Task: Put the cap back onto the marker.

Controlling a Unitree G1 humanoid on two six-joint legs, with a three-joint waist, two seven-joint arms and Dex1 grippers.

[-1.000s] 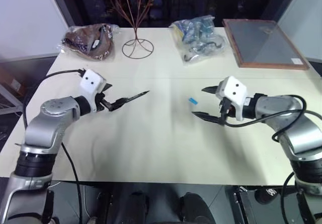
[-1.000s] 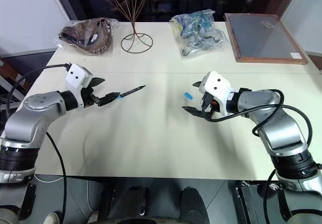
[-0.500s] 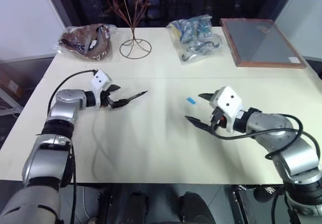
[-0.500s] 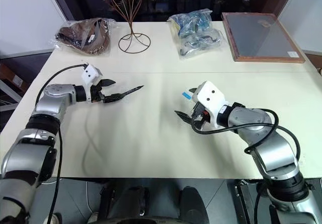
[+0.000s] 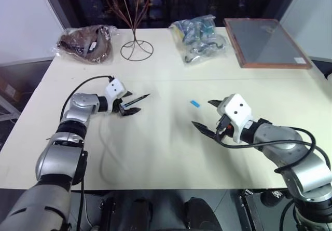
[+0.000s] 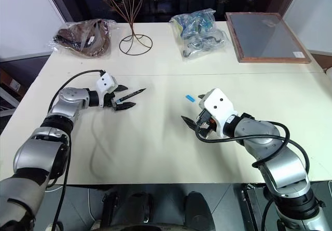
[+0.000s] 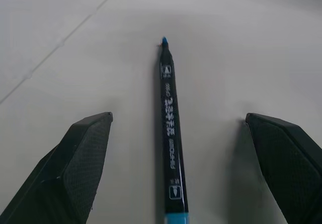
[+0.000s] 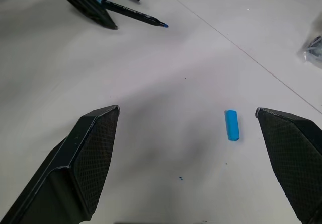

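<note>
Showing: both arms over a pale worktop (image 5: pixel 155 153), marker and cap lying apart, neither yet held.

Marker: we see the black marker (image 7: pixel 169 133) lying flat on the worktop, its fine blue tip pointing away from the left hand and its light-blue section at the near end.

Left hand: the left hand (image 5: pixel 130 104) is spread wide, one finger on each side of the marker's rear part, nothing clasped; in the left wrist view the barrel runs up the middle of the gap.

Cap: the small light-blue cap (image 8: pixel 231 125) lies on its side, well apart from the marker and toward the robot's right.

Right hand: the right hand (image 5: pixel 208 118) hangs released and empty near the cap, which sits beyond its fingertips.

Step in hand: we judge this to be the first pick, the left hand taking the marker.

Doing it well: we would keep the barrel centred between the fingers (image 7: pixel 83 158), lower until they bracket it, and close on the black body well behind the tip, leaving that end free for the cap.

Caution: a thin round barrel is likely to roll if one finger arrives first.

Surroundings: a wire stand (image 5: pixel 136 46), two plastic bags and a framed board (image 5: pixel 267 41) lie at the far edge.
</note>
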